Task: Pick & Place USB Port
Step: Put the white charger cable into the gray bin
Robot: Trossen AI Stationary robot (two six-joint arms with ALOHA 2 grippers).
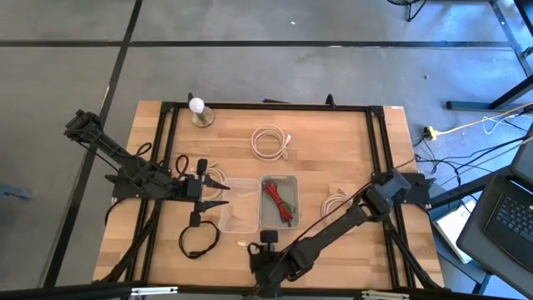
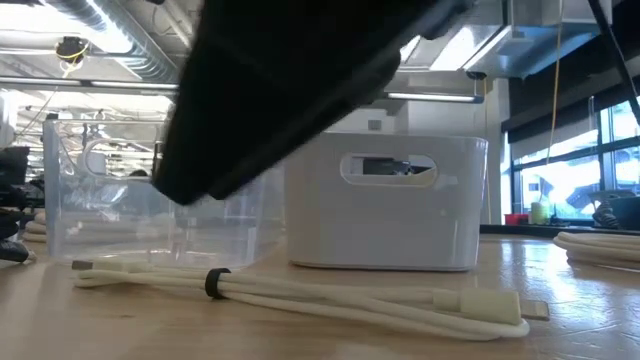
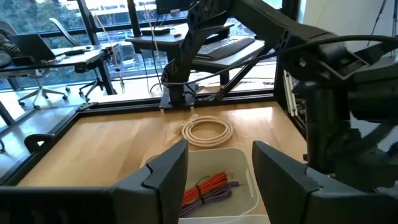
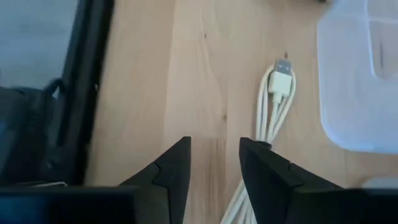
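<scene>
The white USB cable [image 4: 274,99], bundled with a dark tie, lies flat on the wood near the table's near edge [image 1: 244,244]; the low view shows it in the foreground [image 2: 300,293]. My right gripper [image 4: 214,146] hovers open just beside it, one finger close to the bundle, without touching it; in the high view it is near the table's near edge [image 1: 263,243]. My left gripper [image 3: 219,152] is open over the clear bin [image 1: 237,204], touching nothing. The white bin [image 1: 279,218] next to it holds red cable [image 1: 281,200].
A white cable coil [image 1: 271,142] lies toward the far side, another [image 1: 336,204] right of the white bin. A black cable loop [image 1: 198,240] sits near the left arm. A bulb-like object [image 1: 197,110] stands at the far left corner. A black frame [image 1: 266,107] borders the table.
</scene>
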